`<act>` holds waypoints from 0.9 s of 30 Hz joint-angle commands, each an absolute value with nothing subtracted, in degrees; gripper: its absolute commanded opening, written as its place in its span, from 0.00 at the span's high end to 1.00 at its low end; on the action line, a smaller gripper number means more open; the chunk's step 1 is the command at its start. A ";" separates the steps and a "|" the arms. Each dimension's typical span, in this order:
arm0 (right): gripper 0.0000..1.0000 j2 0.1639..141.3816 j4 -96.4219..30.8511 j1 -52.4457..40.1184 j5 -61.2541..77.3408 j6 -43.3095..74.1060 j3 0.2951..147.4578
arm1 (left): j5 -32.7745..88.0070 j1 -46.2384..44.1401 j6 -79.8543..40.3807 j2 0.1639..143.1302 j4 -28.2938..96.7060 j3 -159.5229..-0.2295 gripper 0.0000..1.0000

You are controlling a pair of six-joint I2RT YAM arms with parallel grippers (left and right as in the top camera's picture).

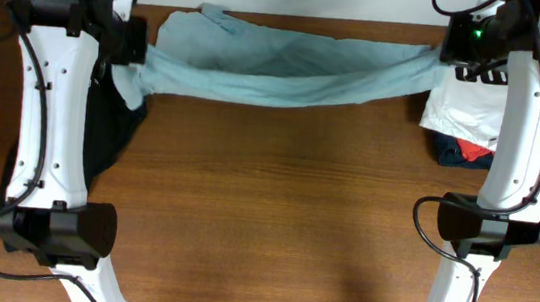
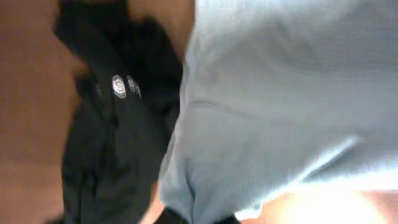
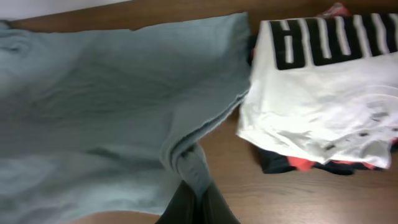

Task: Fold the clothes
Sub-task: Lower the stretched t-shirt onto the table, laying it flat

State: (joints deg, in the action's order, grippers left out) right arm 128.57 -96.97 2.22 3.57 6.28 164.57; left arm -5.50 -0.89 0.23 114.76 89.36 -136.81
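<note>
Right, biggest first: the brown wooden counter (image 1: 274, 212) has broad bare wood in the middle, and that looks like the place to land this fold. Along its far edge the thin pale grey-teal jersey shirt (image 1: 278, 71) is strung out between the 2 white arms. Whether its middle rests on the wood, I cannot tell.

The left jaws are pinched on its left end and the right jaws on its right end. In the right wrist view, bunched cloth runs down into the dark fingers (image 3: 211, 211).

To do it well, I'd hold the tension even and bring both ends toward the near side together. The middle should settle flat before any release, because slack on 1 side would likely crease it.

The crumpled black top (image 1: 115, 140) lies under the left arm (image 1: 54, 98), just beside the shirt's left end, so steer clear of it. The white shirt with black block letters (image 1: 460, 116) tops the red and navy garments (image 1: 466, 152) by the right end. Smallest is the round white logo (image 2: 119, 86) on the black top.
</note>
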 commanded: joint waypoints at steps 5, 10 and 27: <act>0.96 125.91 -97.36 2.68 7.64 5.80 161.77 | -3.77 -0.73 -0.84 114.21 96.71 -136.18 0.99; 0.96 123.44 -97.34 2.70 0.21 3.57 156.05 | -3.81 -0.73 -0.84 114.21 96.71 -135.83 0.99; 0.96 100.92 -97.32 2.68 0.60 5.19 123.42 | -2.79 -0.95 -5.17 101.86 96.68 -117.47 1.00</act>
State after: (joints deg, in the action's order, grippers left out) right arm 105.14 -96.99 2.24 2.15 3.86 131.81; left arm -3.16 -0.89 -3.11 105.58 96.73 -123.39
